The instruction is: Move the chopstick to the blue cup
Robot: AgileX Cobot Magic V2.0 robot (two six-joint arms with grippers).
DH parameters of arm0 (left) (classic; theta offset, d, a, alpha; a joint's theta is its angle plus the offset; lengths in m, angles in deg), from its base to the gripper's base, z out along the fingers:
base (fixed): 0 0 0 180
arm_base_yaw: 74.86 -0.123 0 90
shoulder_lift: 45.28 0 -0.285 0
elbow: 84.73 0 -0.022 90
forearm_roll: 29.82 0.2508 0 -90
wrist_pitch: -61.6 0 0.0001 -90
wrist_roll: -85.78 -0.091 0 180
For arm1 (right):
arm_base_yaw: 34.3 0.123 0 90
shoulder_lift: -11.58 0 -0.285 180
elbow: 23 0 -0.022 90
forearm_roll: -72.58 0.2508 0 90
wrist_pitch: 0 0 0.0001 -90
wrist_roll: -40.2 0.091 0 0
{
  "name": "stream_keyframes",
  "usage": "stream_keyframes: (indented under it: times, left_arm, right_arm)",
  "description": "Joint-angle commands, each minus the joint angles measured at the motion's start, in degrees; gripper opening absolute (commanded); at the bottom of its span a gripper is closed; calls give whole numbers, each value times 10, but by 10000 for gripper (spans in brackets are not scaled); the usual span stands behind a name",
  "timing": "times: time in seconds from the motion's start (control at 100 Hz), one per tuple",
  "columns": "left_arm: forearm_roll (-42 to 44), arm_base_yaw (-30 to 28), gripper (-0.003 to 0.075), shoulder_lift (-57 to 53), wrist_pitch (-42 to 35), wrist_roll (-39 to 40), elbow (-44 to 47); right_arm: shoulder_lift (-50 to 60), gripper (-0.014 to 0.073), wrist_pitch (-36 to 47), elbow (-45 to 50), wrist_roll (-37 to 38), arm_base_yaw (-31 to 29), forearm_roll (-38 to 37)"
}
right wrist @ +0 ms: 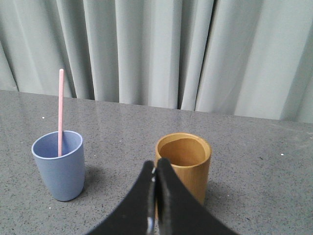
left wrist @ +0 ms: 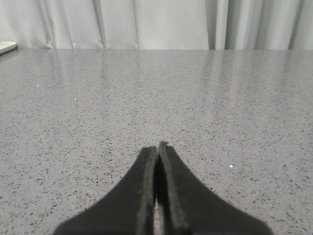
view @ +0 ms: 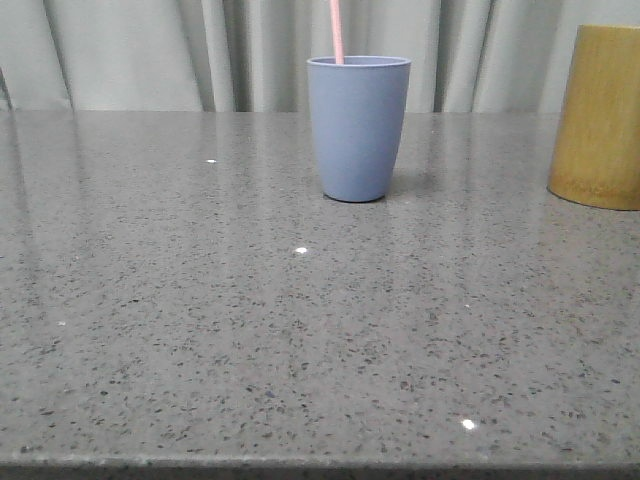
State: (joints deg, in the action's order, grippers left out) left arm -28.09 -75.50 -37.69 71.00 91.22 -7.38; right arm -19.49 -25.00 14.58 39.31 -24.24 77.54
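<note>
The blue cup (view: 358,128) stands upright at the middle back of the grey table, and it also shows in the right wrist view (right wrist: 59,165). One pale-pink chopstick (view: 336,32) stands inside it, leaning on the rim; the right wrist view shows the chopstick (right wrist: 60,111) too. My right gripper (right wrist: 155,167) is shut and empty, held above the table short of the bamboo cylinder. My left gripper (left wrist: 158,147) is shut and empty over bare table. Neither gripper shows in the front view.
A yellow-brown bamboo cylinder (view: 600,118) stands at the back right, seen hollow with nothing in it in the right wrist view (right wrist: 184,164). Grey curtains hang behind the table. A pale object's edge (left wrist: 7,46) shows far off in the left wrist view.
</note>
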Motion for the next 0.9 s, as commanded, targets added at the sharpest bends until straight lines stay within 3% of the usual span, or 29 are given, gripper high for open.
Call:
stream_keyframes:
  times: [0.0, 0.16, 0.29, 0.47, 0.89]
  left_arm:
    - [-5, 3, -19, -20, -48, 4, 5]
    - [-5, 3, -19, -20, -48, 4, 5]
    - [-5, 3, -19, -20, -48, 4, 5]
    - [-5, 3, -19, -20, -48, 4, 5]
    - [-5, 3, -19, -20, -48, 4, 5]
  right_arm:
    - [-3, -62, 48, -14, -4, -4, -5]
    - [-3, -62, 64, 11, -4, -4, -5]
    - [16, -62, 125, 65, -4, -9, -5]
    - [64, -62, 203, 155, -4, -54, -5]
    - [199, -62, 254, 318, 0, -129, -28]
